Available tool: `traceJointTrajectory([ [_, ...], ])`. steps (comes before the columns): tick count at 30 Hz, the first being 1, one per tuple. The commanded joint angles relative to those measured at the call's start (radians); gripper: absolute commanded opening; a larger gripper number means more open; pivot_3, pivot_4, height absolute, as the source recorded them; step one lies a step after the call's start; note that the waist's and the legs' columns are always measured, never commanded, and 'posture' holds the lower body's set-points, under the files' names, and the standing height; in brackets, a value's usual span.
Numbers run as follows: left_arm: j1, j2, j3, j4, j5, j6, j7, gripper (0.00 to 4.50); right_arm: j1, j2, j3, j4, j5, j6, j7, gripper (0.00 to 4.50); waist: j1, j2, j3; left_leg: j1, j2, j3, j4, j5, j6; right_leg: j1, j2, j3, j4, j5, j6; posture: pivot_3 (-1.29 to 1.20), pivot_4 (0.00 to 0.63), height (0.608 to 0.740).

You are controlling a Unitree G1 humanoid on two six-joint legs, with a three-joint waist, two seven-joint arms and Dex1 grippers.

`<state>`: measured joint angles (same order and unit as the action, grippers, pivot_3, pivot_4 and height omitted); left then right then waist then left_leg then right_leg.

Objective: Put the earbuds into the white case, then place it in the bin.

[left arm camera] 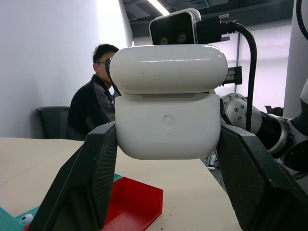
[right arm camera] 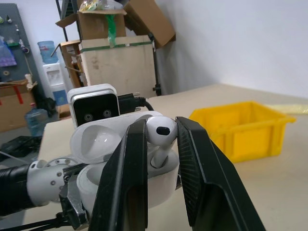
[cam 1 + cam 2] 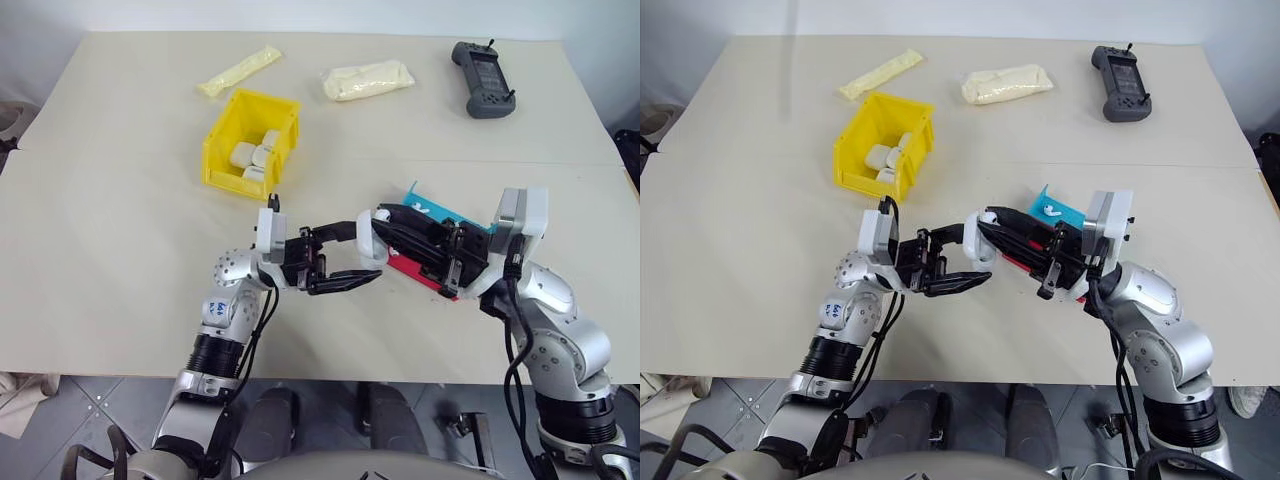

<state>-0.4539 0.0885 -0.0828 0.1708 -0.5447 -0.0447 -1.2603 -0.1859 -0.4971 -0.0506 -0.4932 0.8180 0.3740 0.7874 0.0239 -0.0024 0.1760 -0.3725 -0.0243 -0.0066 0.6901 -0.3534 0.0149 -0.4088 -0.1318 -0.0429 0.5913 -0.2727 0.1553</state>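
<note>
We are seeing the left tool (image 1: 168,192) clamping the white case (image 1: 168,101) above the worktop (image 3: 120,200), lid open. The right tool (image 2: 161,144) is pinching an earbud (image 2: 159,132) over the case's opening. The yellow bin (image 3: 250,140) is sitting well behind.

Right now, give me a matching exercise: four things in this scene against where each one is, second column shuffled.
Things:
1. case
2. earbud
3. bin
4. black controller

Places:
A. far right part of the table
B. pinched in the right gripper, stem down over the open case
C. clamped in the left gripper
D. on the table beyond the grippers, with white cases inside

Pairs: 1-C, 2-B, 3-D, 4-A
</note>
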Motion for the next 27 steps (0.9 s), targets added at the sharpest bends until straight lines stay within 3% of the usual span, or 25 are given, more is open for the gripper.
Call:
traceJointTrajectory([
  [1,-0.036,-0.016,0.027,-0.042,-0.031,-0.029,0.015,2.75,0.012,-0.024,0.006,-0.016,0.036,0.064,0.013,1.61,0.0,0.0,0.0,0.0,0.001,0.0,0.0,0.0,0.0,0.0,0.0,0.0,0.0,0.0,0.0,0.0,0.15,0.74],
  [10,-0.03,-0.02,0.027,-0.041,-0.023,-0.03,0.003,2.75,0.006,-0.06,-0.063,-0.007,0.046,0.062,0.042,4.44,0.002,0.0,0.0,0.0,0.0,0.0,0.0,0.0,0.0,0.0,0.0,0.0,0.0,0.0,0.0,0.0,0.15,0.74],
  [14,-0.024,-0.013,0.028,-0.041,-0.021,-0.03,-0.002,2.75,0.053,-0.107,-0.147,-0.007,0.045,0.048,0.059,4.44,0.002,0.0,0.0,0.0,0.0,0.0,0.0,0.0,0.0,0.0,0.0,0.0,0.0,0.0,0.0,0.0,0.15,0.74],
  [18,0.006,0.032,0.035,-0.044,-0.024,-0.025,-0.034,2.75,0.241,-0.2,-0.32,0.019,-0.05,-0.054,0.158,4.44,0.01,0.0,0.0,-0.001,-0.002,-0.001,0.0,0.0,0.001,0.001,-0.001,0.0,-0.001,0.0,0.0,0.0,0.15,0.74],
  [23,0.037,0.08,0.038,-0.048,-0.032,-0.022,-0.071,2.75,0.427,-0.216,-0.467,0.147,-0.191,-0.248,0.257,4.44,0.004,0.0,0.0,0.0,-0.002,0.001,0.0,-0.001,0.002,0.002,0.0,0.0,-0.001,0.0,0.0,0.0,0.15,0.74],
  [27,0.049,0.089,0.031,-0.048,-0.029,-0.033,-0.088,2.75,0.458,-0.213,-0.547,0.284,-0.235,-0.343,0.272,4.44,0.001,0.0,0.0,0.002,-0.002,0.002,0.0,-0.001,0.002,0.003,0.0,0.0,-0.001,0.0,0.001,0.0,0.15,0.74],
])
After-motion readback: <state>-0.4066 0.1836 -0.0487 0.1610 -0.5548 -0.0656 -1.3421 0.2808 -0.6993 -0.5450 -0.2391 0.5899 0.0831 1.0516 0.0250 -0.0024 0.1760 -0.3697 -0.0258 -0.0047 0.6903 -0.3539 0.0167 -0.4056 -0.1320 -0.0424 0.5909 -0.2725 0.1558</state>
